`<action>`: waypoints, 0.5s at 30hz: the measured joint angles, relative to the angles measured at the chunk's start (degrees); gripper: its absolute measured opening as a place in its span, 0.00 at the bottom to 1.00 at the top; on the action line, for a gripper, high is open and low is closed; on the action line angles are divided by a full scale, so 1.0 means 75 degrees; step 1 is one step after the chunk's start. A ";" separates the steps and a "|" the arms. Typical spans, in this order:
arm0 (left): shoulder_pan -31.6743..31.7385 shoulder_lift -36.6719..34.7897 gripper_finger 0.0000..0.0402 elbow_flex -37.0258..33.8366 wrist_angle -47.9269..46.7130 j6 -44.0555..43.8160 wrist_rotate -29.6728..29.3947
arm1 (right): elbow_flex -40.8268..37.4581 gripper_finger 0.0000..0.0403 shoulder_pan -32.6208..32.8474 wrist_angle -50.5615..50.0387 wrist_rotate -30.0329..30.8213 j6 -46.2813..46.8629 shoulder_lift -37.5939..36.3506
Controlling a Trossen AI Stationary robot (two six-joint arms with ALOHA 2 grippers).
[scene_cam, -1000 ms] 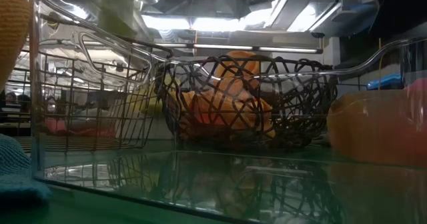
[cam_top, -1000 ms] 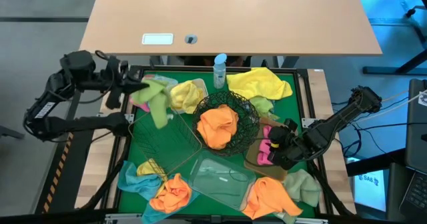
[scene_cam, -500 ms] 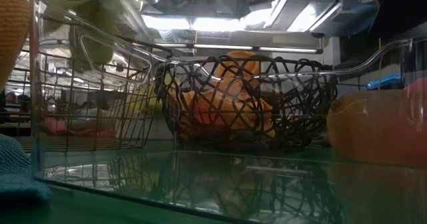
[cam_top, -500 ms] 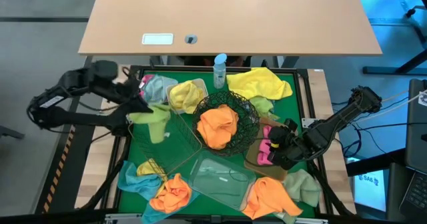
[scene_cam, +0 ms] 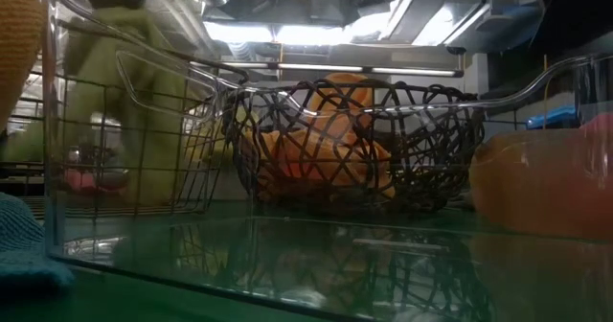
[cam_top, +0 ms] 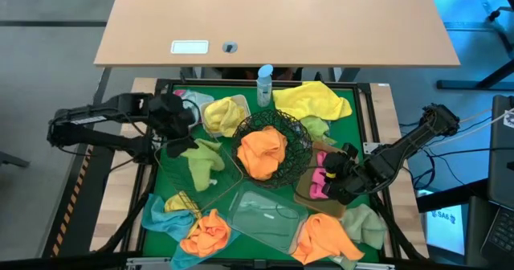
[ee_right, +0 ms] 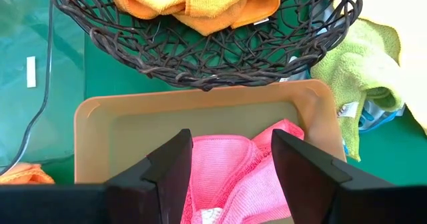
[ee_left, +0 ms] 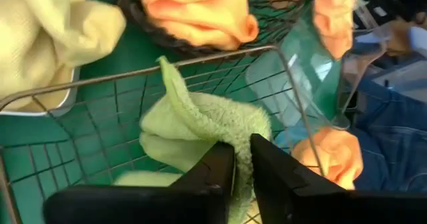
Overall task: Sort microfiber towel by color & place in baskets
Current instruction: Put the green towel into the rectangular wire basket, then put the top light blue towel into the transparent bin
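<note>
My left gripper point(cam_top: 181, 135) hangs over the rectangular wire basket point(cam_top: 210, 191), shut on a pale green towel point(cam_top: 201, 156) that droops into the basket point(ee_left: 200, 56). My right gripper point(cam_top: 331, 176) stands open over the tan tray point(ee_right: 93, 124). Its fingers are on either side of a pink towel point(ee_right: 227, 174) that lies in the tray. An orange towel point(cam_top: 263, 149) fills the round black wire bowl point(cam_top: 301, 141). The clear plastic tray point(cam_top: 269, 214) sits near the front edge. My left gripper pinches a bunched fold point(ee_left: 235, 139) at the upper end of the pale green towel point(ee_left: 200, 121) between its two fingers. The fingers slant down from the table's left side. The towel hangs slack below them and its lower part lies inside the wire basket point(scene_cam: 134, 111).
A yellow towel point(cam_top: 223, 113) fills the small white tub, and a larger yellow one point(cam_top: 315, 100) lies at the back. A blue-capped spray bottle point(cam_top: 264, 83) stands at the far edge. Orange point(cam_top: 209, 231) point(cam_top: 321, 236), blue point(cam_top: 157, 214) and green point(cam_top: 365, 222) towels lie along the front.
My left gripper has gone from the mat's far left corner toward the wire basket, sinking and tipping downward. The pale green towel travelled with it. It hung free before, and its lower part has now dropped into the basket.
</note>
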 joint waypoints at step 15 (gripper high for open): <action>0.0006 0.0077 0.33 -0.0628 -0.0082 -0.0344 -0.1205 | 0.0000 0.50 0.0000 0.0001 -0.0012 -0.0003 0.0000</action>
